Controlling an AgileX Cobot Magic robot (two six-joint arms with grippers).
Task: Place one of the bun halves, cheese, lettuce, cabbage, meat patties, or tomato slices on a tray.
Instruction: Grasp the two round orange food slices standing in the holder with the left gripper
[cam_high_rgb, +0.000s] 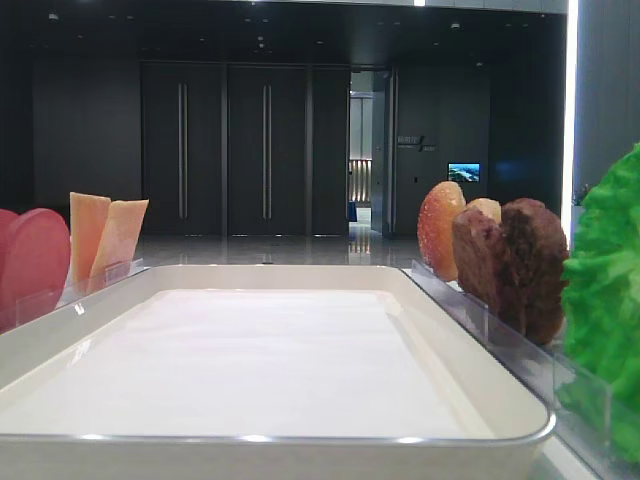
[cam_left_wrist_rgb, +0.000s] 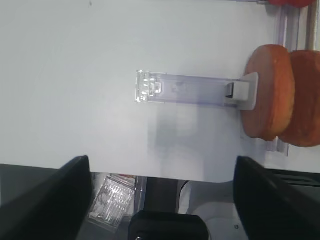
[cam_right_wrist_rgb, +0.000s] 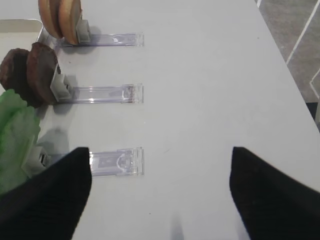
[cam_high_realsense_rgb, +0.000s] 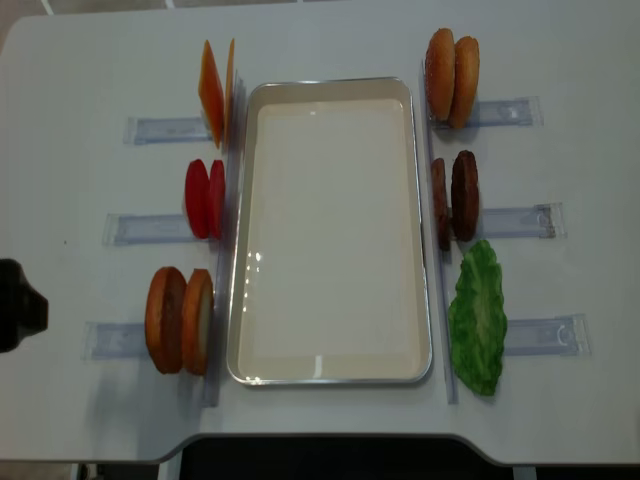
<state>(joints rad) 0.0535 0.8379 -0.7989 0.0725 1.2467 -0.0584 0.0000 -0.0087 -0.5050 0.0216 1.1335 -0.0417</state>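
The white tray (cam_high_realsense_rgb: 330, 230) lies bare in the middle of the table. On its left stand cheese (cam_high_realsense_rgb: 215, 92), tomato slices (cam_high_realsense_rgb: 204, 197) and two bun halves (cam_high_realsense_rgb: 180, 320), all upright in racks. On its right stand two more bun halves (cam_high_realsense_rgb: 452, 78), meat patties (cam_high_realsense_rgb: 455, 198) and lettuce (cam_high_realsense_rgb: 478, 315). No cabbage shows. My left gripper (cam_left_wrist_rgb: 160, 200) is open over the table's left edge, apart from the bun halves (cam_left_wrist_rgb: 270, 95). My right gripper (cam_right_wrist_rgb: 160, 190) is open over bare table, right of the lettuce (cam_right_wrist_rgb: 15, 135), holding nothing.
Clear plastic racks (cam_high_realsense_rgb: 545, 335) stick out sideways from each food item toward the table edges. One rack end (cam_right_wrist_rgb: 115, 162) lies just beside my right gripper's left finger. A dark part of the left arm (cam_high_realsense_rgb: 15, 318) shows at the table's left edge.
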